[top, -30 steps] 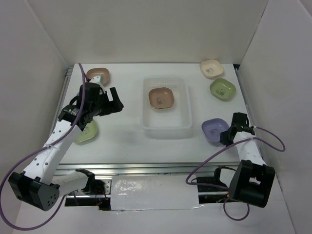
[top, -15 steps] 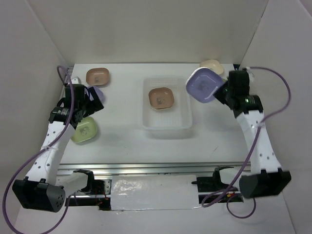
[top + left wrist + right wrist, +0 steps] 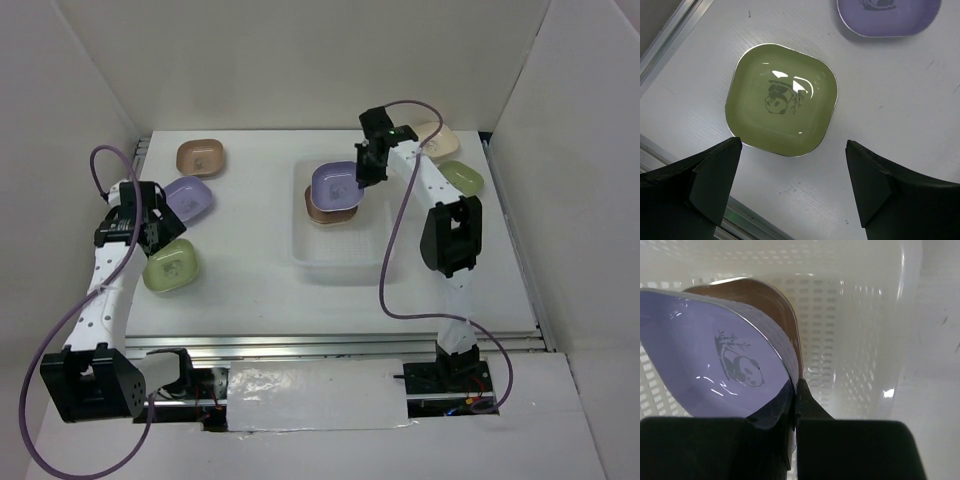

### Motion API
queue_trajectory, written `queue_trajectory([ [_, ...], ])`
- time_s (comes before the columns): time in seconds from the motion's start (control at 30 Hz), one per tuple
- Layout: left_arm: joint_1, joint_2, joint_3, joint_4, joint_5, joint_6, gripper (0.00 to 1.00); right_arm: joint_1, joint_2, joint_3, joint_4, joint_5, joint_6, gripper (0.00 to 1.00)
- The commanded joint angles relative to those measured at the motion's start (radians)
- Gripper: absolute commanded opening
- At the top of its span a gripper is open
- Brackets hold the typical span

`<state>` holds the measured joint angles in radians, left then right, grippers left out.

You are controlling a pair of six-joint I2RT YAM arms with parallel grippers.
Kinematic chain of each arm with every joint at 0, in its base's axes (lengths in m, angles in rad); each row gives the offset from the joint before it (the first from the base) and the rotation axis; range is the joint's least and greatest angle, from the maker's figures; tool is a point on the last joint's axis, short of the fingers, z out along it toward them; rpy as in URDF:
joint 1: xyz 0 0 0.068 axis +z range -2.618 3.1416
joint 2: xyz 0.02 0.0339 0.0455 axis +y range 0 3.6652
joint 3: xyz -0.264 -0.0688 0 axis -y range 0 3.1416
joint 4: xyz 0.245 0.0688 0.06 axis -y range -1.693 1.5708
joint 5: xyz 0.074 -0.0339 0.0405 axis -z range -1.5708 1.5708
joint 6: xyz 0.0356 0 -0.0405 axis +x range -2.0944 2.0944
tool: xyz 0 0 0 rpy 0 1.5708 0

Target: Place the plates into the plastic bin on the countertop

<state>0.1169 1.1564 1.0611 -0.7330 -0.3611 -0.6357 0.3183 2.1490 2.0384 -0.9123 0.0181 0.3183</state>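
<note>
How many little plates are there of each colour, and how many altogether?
Brown plates: 2
Lavender plates: 2
Green plates: 2
Cream plates: 2
Total: 8 plates in view

Your left gripper [image 3: 792,150]: jaws spread wide, green plate [image 3: 781,99] just ahead btwn them, bare countertop [image 3: 900,100] both sides for the fingers. Loose lavender plate [image 3: 888,17] sits further ahead-right. Right gripper [image 3: 796,392]: brown plate [image 3: 775,300] directly under its held lavender plate [image 3: 715,365]; plastic bin [image 3: 910,315] wall rt of jaws.
</note>
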Motion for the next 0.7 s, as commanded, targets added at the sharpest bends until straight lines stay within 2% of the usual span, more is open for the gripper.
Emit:
queue_trajectory([
  [0.0, 0.013, -0.012, -0.016, -0.002, -0.029, -0.007, 0.99, 0.005, 0.024, 0.153, -0.054, -0.012, -0.041, 0.0],
  [0.03, 0.017, -0.008, -0.021, -0.003, -0.024, 0.001, 0.99, 0.005, 0.052, 0.167, -0.054, -0.058, -0.042, 0.02],
  [0.17, 0.068, -0.004, -0.061, 0.004, 0.008, 0.011, 0.99, 0.015, 0.054, 0.174, -0.057, -0.093, -0.047, 0.56],
  [0.23, 0.093, 0.008, -0.069, 0.001, 0.016, 0.007, 0.99, 0.024, 0.0, 0.129, -0.034, -0.118, -0.053, 0.75],
  [0.3, 0.141, 0.015, -0.076, -0.003, 0.03, -0.01, 0.99, 0.027, -0.07, 0.108, -0.011, -0.168, -0.054, 0.81],
  [0.33, 0.171, 0.02, -0.088, -0.008, 0.031, -0.016, 0.99, 0.03, -0.101, 0.088, -0.007, -0.182, -0.05, 1.0],
  [0.43, 0.21, 0.032, -0.113, -0.005, 0.034, -0.028, 0.99, 0.045, -0.263, 0.002, 0.033, -0.179, -0.041, 1.0],
  [0.47, 0.23, 0.038, -0.113, -0.008, 0.043, -0.027, 0.99, 0.057, -0.362, -0.029, 0.064, -0.178, -0.039, 1.0],
  [0.53, 0.24, 0.077, -0.109, -0.008, 0.045, -0.018, 0.99, 0.07, -0.467, -0.162, 0.102, -0.204, -0.036, 1.0],
  [0.57, 0.244, 0.094, -0.105, -0.011, 0.042, -0.015, 0.99, 0.086, -0.522, -0.216, 0.175, -0.211, -0.036, 1.0],
  [0.6, 0.247, 0.115, -0.101, -0.016, 0.025, -0.013, 0.99, 0.096, -0.64, -0.339, 0.215, -0.246, -0.035, 1.0],
  [0.67, 0.254, 0.176, -0.093, -0.013, 0.034, -0.01, 0.99, 0.107, -0.743, -0.458, 0.327, -0.299, -0.025, 1.0],
])
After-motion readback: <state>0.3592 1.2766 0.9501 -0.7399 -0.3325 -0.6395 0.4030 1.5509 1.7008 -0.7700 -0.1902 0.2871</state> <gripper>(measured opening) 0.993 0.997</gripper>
